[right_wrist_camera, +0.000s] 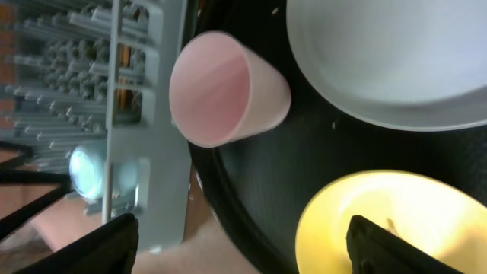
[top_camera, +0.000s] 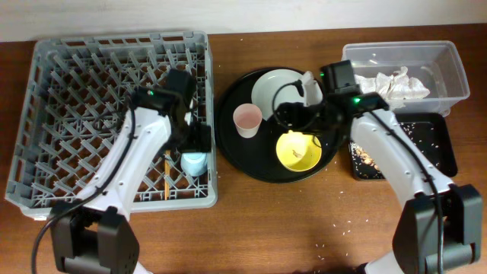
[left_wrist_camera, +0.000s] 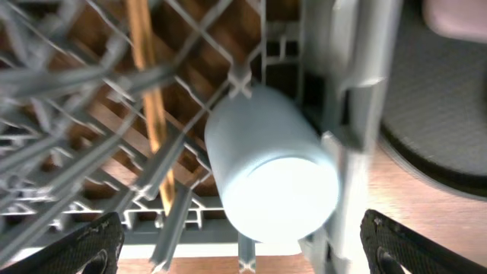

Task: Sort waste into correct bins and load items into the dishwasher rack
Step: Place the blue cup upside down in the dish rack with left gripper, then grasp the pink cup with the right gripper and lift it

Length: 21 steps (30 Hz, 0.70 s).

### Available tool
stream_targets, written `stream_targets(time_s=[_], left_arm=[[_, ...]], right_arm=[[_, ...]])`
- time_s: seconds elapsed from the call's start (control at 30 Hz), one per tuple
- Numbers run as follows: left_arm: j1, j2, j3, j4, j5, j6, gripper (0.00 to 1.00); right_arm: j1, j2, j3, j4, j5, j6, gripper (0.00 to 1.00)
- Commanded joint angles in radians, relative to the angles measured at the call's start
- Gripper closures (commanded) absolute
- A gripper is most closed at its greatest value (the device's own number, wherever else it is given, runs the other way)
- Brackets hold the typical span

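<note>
The grey dishwasher rack (top_camera: 76, 99) fills the left side. A light-blue cup (top_camera: 195, 162) lies in its front right corner; in the left wrist view the cup (left_wrist_camera: 270, 171) rests among the pegs. My left gripper (top_camera: 196, 139) is open just above it, its fingers (left_wrist_camera: 243, 251) apart from it. A pink cup (top_camera: 247, 119), a pale plate (top_camera: 270, 87) and a yellow bowl (top_camera: 298, 150) sit on the round black tray (top_camera: 236, 156). My right gripper (top_camera: 293, 114) hovers open over them (right_wrist_camera: 251, 247), holding nothing.
A clear tub (top_camera: 449, 65) at the back right holds white napkins (top_camera: 396, 84). A shallow black rectangular tray (top_camera: 426, 144) in front of it holds food scraps (top_camera: 367, 158). A thin orange-brown stick (top_camera: 167, 173) lies in the rack next to the blue cup.
</note>
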<state>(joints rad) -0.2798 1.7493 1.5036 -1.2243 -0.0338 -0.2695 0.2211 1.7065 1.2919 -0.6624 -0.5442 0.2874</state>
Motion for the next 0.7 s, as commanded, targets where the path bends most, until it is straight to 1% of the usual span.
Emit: stream_targets(time_s=[0.0,0.07,0.13,0.23,0.27,0.4,0.47,0.57,0.6,0.67], left_arm=[[0.006,-0.001,0.164,-0.06,-0.008,-0.03,0.01],[0.008,-0.001,0.217,-0.077,-0.009,-0.03,0.01],[0.012,-0.001,0.233,-0.073,-0.009,-0.03,0.01],[0.021,-0.001,0.233,-0.072,-0.008,-0.031,0.01],[0.029,-0.001,0.232,-0.076,-0.008,-0.031,0.01],[0.039,-0.001,0.232,-0.075,-0.009,-0.03,0.01],[0.039,-0.001,0.232,-0.075,-0.009,-0.03,0.01],[0.039,-0.001,0.232,-0.078,-0.009,-0.03,0.01],[0.039,-0.001,0.232,-0.079,-0.009,-0.03,0.01],[0.039,-0.001,0.232,-0.086,-0.009,-0.03,0.01]], right_arm=[[0.095,0.011,0.004,0.064,0.202,0.18,0.14],[0.138,0.033,0.004,0.106,0.28,0.233,0.19],[0.168,0.058,0.004,0.14,0.32,0.269,0.24],[0.192,0.103,0.004,0.174,0.332,0.299,0.39],[0.193,0.123,0.004,0.182,0.333,0.303,0.49],[0.193,0.187,0.004,0.193,0.339,0.305,0.68],[0.193,0.198,0.004,0.2,0.339,0.305,0.76],[0.193,0.2,0.005,0.206,0.342,0.305,0.92],[0.193,0.199,0.005,0.206,0.337,0.305,0.96],[0.183,0.19,0.006,0.202,0.301,0.304,0.96]])
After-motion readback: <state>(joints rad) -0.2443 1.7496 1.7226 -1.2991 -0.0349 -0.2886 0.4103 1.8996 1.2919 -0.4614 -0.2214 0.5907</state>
